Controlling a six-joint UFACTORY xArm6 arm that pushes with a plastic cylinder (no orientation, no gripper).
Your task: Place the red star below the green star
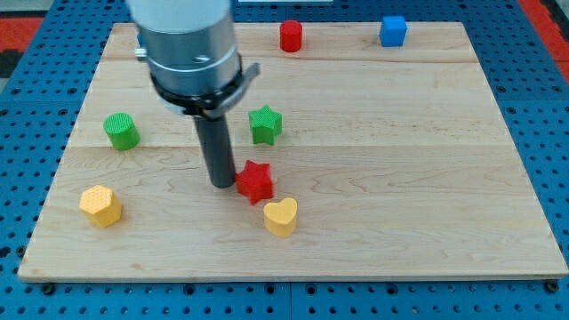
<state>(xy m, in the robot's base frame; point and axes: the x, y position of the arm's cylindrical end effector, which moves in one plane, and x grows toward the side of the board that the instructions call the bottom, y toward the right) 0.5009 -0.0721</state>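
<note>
The red star (255,181) lies on the wooden board (400,178) near the middle, below the green star (265,124) and a little to its left. My tip (221,183) stands on the board right at the red star's left side, touching or nearly touching it. The rod rises to the grey arm body at the view's top left.
A yellow heart (281,216) lies just below and right of the red star. A yellow hexagon block (100,205) is at the lower left, a green cylinder (121,132) at the left, a red cylinder (291,36) and a blue cube (393,30) along the top edge.
</note>
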